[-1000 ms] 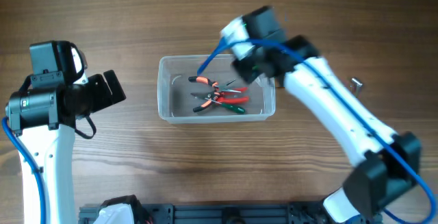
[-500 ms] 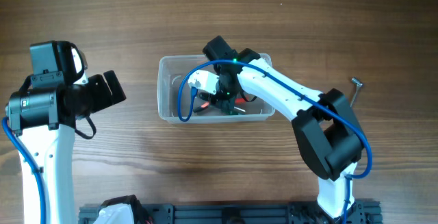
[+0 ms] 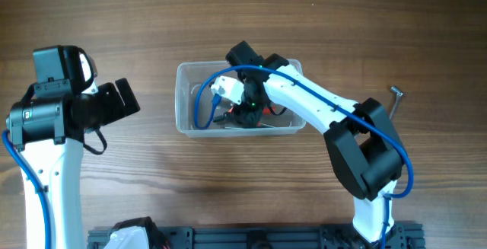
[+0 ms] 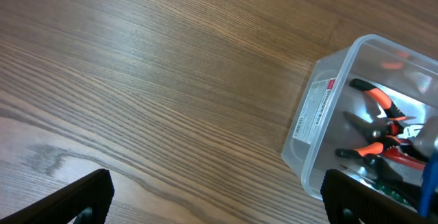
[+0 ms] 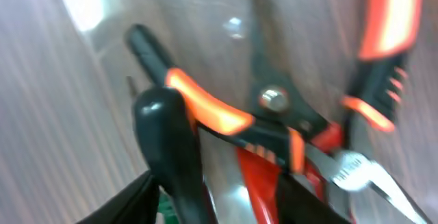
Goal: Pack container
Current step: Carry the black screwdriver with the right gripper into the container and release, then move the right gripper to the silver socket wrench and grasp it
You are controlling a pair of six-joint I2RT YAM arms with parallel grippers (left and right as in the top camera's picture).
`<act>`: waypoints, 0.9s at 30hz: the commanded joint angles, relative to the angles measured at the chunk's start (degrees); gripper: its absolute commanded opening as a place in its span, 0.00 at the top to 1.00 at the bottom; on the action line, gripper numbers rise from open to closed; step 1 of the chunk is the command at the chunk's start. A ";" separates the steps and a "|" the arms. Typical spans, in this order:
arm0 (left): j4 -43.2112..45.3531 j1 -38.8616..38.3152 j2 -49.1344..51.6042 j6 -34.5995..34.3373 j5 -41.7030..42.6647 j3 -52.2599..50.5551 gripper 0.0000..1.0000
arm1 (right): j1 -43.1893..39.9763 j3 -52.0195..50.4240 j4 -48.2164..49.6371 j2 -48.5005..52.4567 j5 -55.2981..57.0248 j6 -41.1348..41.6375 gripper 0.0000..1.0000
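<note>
The clear plastic container [image 3: 183, 97] stands mid-table and holds several hand tools, among them orange-and-black pliers [image 4: 375, 99] and a red-handled tool [image 5: 256, 176]. My right gripper [image 3: 247, 109] is down inside the container, right over the tools. In the right wrist view its fingers [image 5: 219, 207] are spread on either side of a black rounded handle [image 5: 168, 135] and the red handle, and do not clamp either. My left gripper [image 3: 123, 100] is open and empty over bare wood [image 4: 219, 196], left of the container [image 4: 321, 114].
A small metal hex key [image 3: 396, 97] lies on the table to the right of the container. A blue cable [image 3: 199, 112] loops from the right wrist over the container's left half. A dark rail runs along the front edge [image 3: 251, 237].
The right arm swung from the container's back right corner down into the container and is still moving low over the tools. The left arm has not moved.
</note>
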 commanded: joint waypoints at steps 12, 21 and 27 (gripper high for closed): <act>0.39 0.31 0.24 -0.94 0.07 0.46 0.00 | -23.12 8.92 -6.58 -26.69 9.01 40.72 0.00; 0.39 0.31 0.24 -0.94 0.07 0.46 0.00 | -43.08 4.09 -18.08 -24.50 12.15 57.00 0.00; 0.37 0.31 0.24 -0.94 0.07 0.46 0.00 | -50.38 -4.02 -13.29 -21.31 10.75 52.41 0.00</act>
